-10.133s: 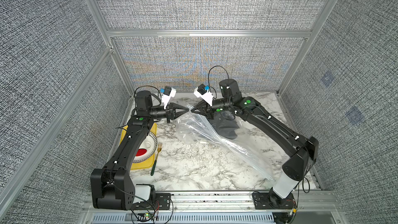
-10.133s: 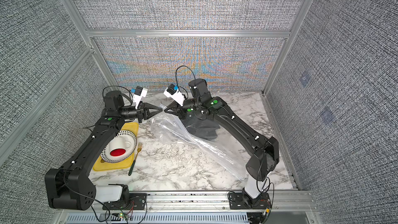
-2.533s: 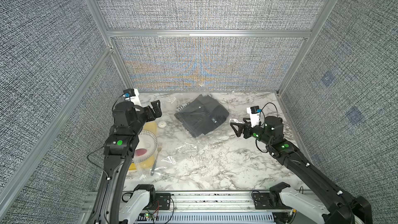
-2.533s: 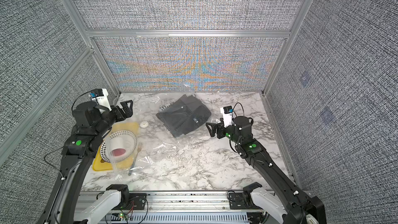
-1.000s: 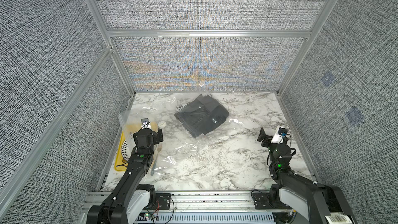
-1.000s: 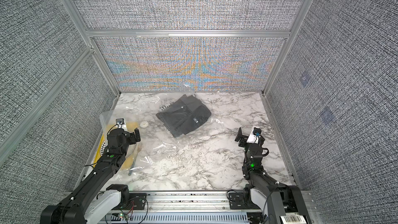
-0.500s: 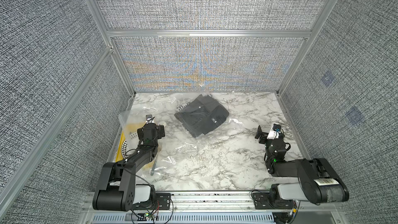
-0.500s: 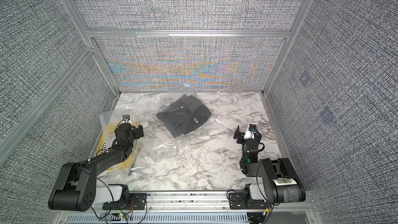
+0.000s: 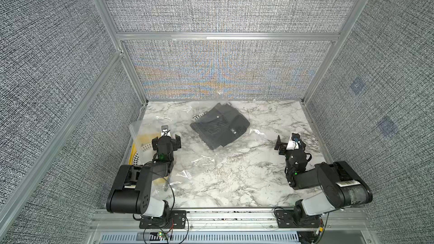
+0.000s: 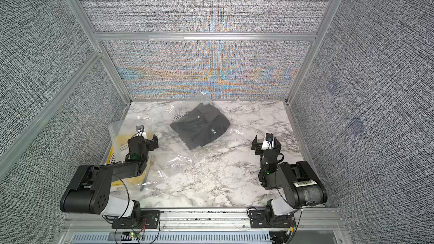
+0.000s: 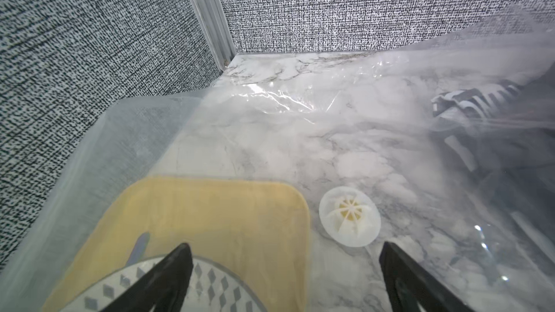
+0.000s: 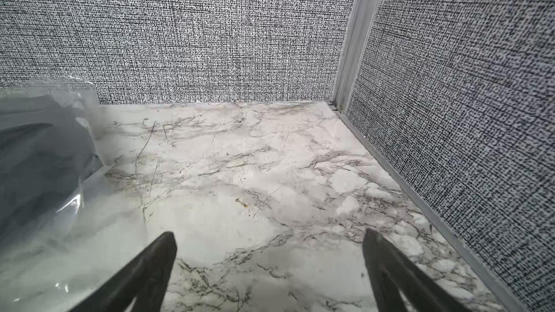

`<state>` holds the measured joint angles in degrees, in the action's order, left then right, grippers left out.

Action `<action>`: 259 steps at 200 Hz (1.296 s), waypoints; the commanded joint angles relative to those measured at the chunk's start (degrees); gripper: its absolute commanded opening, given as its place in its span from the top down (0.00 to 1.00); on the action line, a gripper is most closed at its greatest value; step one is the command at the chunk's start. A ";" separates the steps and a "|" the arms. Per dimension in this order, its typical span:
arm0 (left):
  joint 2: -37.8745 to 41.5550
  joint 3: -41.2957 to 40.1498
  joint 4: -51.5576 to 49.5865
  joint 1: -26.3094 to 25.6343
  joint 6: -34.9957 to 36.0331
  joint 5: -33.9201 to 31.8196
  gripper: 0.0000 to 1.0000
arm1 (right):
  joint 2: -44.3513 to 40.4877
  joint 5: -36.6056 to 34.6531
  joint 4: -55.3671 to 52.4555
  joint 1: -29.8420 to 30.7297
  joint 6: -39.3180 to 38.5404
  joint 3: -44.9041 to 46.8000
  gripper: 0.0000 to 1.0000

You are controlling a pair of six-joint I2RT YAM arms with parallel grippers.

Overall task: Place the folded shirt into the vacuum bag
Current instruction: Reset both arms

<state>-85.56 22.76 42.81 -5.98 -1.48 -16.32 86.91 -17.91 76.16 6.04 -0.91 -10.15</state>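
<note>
Now, in both top views, you have the shirt (image 9: 219,125) lying near the back edge of the desk (image 9: 234,184), about midway along it, dark and folded under clear film. That film is the bag (image 9: 146,126), which spreads from the back edge out to the left edge, where one corner rides up over a yellow mat (image 9: 141,138). I judge the shirt to be inside the bag, so the placing looks done; whether the mouth is shut, I cannot tell. Your left end effector (image 9: 166,141) hangs open over the bag's left part, just beside the valve (image 9: 177,134), holding nothing. Your right end effector (image 9: 290,143) is open too, toward the right edge, close by the bag's rim and empty.

From the left wrist, you see the open jaws over the mat (image 11: 210,214) and a patterned plate (image 11: 192,283), both under the film, with the valve (image 11: 350,217) just ahead of the tips and the shirt (image 11: 495,151) beyond, hazy through plastic.

From the right wrist, the jaws stand wide over bare desk (image 12: 270,175), with the bagged shirt (image 12: 36,157) just beside.

If you must shift anything, expect the bag to be light, thin and slippery. It will likely crinkle and slide rather than lift cleanly, so pinch a flat edge or corner, away from the stiff valve. The shirt is soft and limp and would unfold if caught by one layer; take it through the film at its thick folded edge.
</note>
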 commanded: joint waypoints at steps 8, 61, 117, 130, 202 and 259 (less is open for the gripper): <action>-0.60 0.88 1.98 -0.01 1.34 2.17 0.00 | 0.16 1.91 -2.56 -1.41 1.07 -1.61 0.01; -1.01 1.78 0.62 0.26 1.12 2.43 0.00 | 0.02 7.19 -4.65 -4.02 2.08 -2.43 0.01; -0.47 1.23 1.08 0.42 1.10 2.56 0.00 | -0.20 6.93 -4.30 -3.81 1.87 -2.24 0.01; -0.44 1.23 1.06 0.41 1.11 2.60 0.00 | -0.18 6.92 -4.31 -3.82 1.90 -2.15 0.01; -0.49 1.30 1.05 0.43 1.13 2.53 0.00 | -0.17 6.93 -4.35 -3.80 1.87 -2.15 0.01; -0.57 1.32 1.02 0.40 1.20 2.60 0.00 | -0.24 6.93 -4.35 -3.77 1.87 -2.26 0.01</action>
<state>-86.37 24.10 43.16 -5.58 -0.45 -13.93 86.87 -11.25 71.16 2.24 0.80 -12.34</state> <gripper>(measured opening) 0.998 0.987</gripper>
